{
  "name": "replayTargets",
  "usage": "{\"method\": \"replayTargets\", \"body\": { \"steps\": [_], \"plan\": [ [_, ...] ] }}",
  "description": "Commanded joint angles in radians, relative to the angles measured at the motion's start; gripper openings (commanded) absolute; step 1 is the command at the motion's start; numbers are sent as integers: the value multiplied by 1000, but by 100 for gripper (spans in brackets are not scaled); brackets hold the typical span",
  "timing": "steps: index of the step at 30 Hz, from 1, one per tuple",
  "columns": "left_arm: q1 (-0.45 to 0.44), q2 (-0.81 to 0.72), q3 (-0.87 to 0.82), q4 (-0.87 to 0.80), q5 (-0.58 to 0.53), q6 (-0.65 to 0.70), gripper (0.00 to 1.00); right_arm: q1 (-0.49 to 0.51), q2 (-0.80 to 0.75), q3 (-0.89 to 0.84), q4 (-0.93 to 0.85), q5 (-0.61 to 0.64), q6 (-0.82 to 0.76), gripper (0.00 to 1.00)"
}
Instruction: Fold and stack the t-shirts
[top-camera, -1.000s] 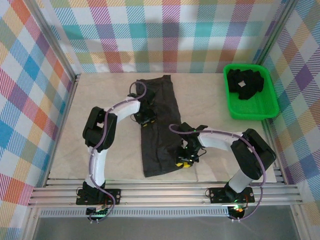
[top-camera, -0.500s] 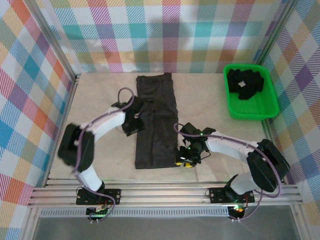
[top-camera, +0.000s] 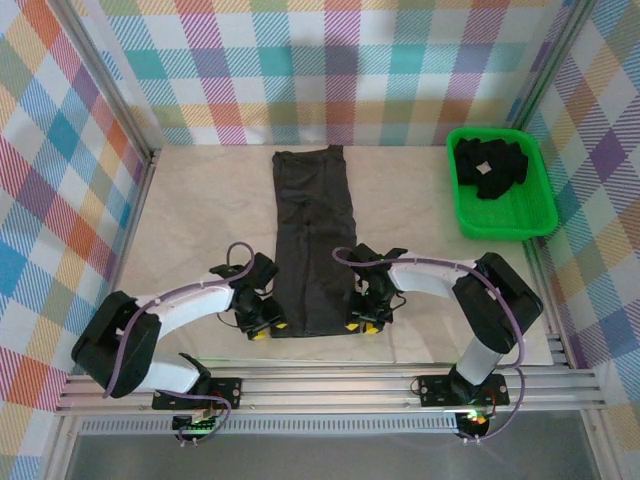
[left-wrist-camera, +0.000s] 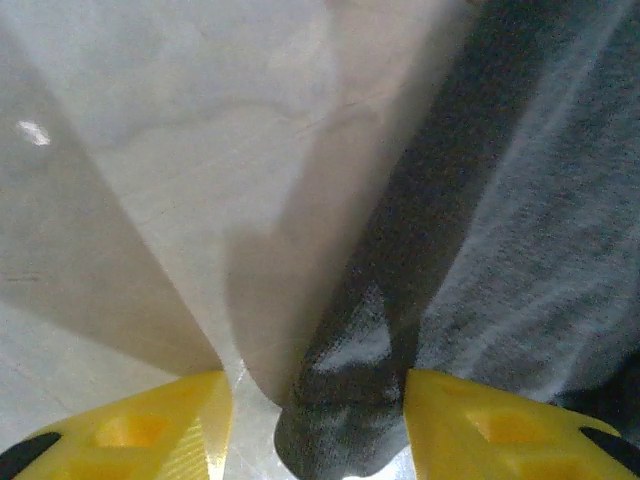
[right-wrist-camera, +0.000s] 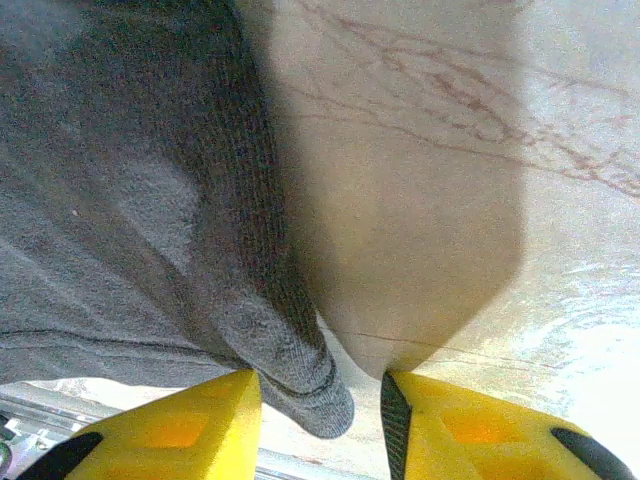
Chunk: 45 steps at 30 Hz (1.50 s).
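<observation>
Where left tool (left-wrist-camera: 318, 425) and right tool (right-wrist-camera: 322, 420) gape halfway, t-shirt (top-camera: 312, 240) corners lie between.

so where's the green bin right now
Top external view: the green bin sits at the far right corner of the table, right of the long t-shirt.

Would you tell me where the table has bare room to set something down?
Two bare patches of table: one left of the long t-shirt, one between its right side and the green bin. It is crowded near the front edge, where the left gripper and right gripper flank the shirt's corners.
</observation>
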Motion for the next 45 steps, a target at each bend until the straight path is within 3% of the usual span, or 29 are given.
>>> {"method": "replayTargets", "body": {
  "steps": [1, 4, 7, 11, 15, 16, 21, 26, 32, 40, 45],
  "plan": [
    [-24, 56, 0, 120, 8, -43, 45, 3, 47, 17, 95, 25, -35, 37],
    [-30, 109, 32, 157, 1, -42, 38, 3, 60, 29, 106, 15, -30, 34],
    [-36, 153, 79, 141, -6, -18, 25, 3, 61, 47, 115, 2, -18, 33],
    [-38, 132, 91, 133, -11, -20, 13, 2, 52, 82, 83, 4, -7, 29],
    [-36, 91, 82, 101, -6, -15, 0, 3, 50, 91, 40, 23, 7, 5],
    [-37, 76, 75, 91, -1, -16, 0, 3, 48, 87, 34, 29, 9, 1],
    [-40, -4, 36, 35, 62, -14, 0, 3, -18, 51, 4, 15, 16, 0],
    [-48, -54, -22, -13, 173, 13, 0, 12, -70, -6, -17, -92, 26, 0],
    [-89, -87, -73, -47, 230, 23, 0, 74, -74, -65, -18, -208, 59, 0],
    [-112, -146, -64, -101, 225, 22, 0, 100, -132, -56, -101, -142, 69, 0],
    [-111, -251, 23, -215, 109, -10, 0, 89, -202, 4, -185, -68, 81, 0]
  ]
}}
